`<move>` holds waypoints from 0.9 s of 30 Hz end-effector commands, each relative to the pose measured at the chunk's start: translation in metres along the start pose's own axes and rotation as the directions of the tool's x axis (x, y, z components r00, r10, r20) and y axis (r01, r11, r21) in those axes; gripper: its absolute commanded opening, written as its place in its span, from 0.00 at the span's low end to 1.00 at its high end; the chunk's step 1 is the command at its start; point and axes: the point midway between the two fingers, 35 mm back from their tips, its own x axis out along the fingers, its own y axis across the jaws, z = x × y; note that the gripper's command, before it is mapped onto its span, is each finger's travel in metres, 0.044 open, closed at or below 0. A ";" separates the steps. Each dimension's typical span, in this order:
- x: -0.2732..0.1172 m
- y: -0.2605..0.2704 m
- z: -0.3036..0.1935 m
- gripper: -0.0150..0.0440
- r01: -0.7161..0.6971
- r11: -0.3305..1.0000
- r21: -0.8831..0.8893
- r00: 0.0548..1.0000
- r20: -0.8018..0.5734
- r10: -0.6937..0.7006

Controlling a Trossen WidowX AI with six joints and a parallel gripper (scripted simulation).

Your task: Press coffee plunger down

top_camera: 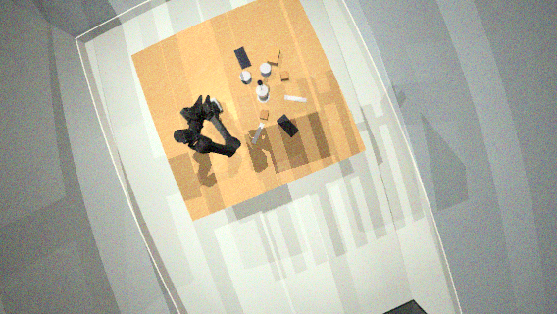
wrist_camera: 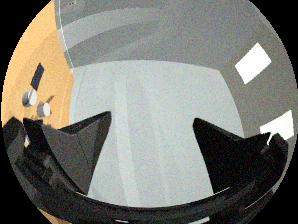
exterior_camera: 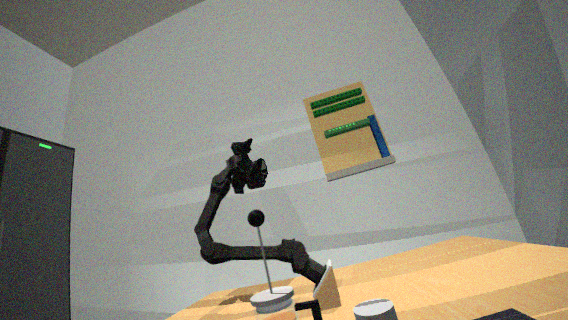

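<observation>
- In the wrist view the two fingers of the pincer are seen spread wide, with nothing held between them.
- The coffee press stands on the table, its plunger knob fully raised.
- Nothing is judged done yet: approach, pressing and release remain.

A lab: bare grey walls, wooden workbench.

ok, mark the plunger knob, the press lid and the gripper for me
plunger knob [exterior_camera: 256, 218], exterior view, centre of the black ball
press lid [exterior_camera: 272, 298], exterior view, its pale top face
gripper [wrist_camera: 152, 137], wrist view, open gap midway between the fingertips
</observation>
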 end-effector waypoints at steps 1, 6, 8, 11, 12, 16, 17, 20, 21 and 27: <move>0.001 0.000 0.000 0.98 -0.003 1.000 0.003 1.000 -0.004 0.003; 0.020 0.009 -0.002 1.00 -0.059 0.987 0.151 0.993 -0.095 0.074; 0.036 0.016 -0.006 1.00 -0.074 0.959 0.275 0.977 -0.172 0.125; 0.066 0.030 -0.018 1.00 -0.050 0.877 0.478 0.928 -0.302 0.217; 0.076 0.036 -0.023 1.00 -0.023 0.841 0.541 0.906 -0.345 0.247; 0.112 0.067 -0.045 1.00 0.136 0.681 0.719 0.790 -0.494 0.363; 0.120 0.075 -0.051 1.00 0.191 0.637 0.747 0.757 -0.525 0.389; 0.139 0.104 -0.069 1.00 0.374 0.504 0.779 0.646 -0.609 0.461; 0.144 0.113 -0.076 1.00 0.439 0.461 0.771 0.607 -0.633 0.481; 0.165 0.166 -0.111 1.00 0.746 0.269 0.609 0.393 -0.728 0.562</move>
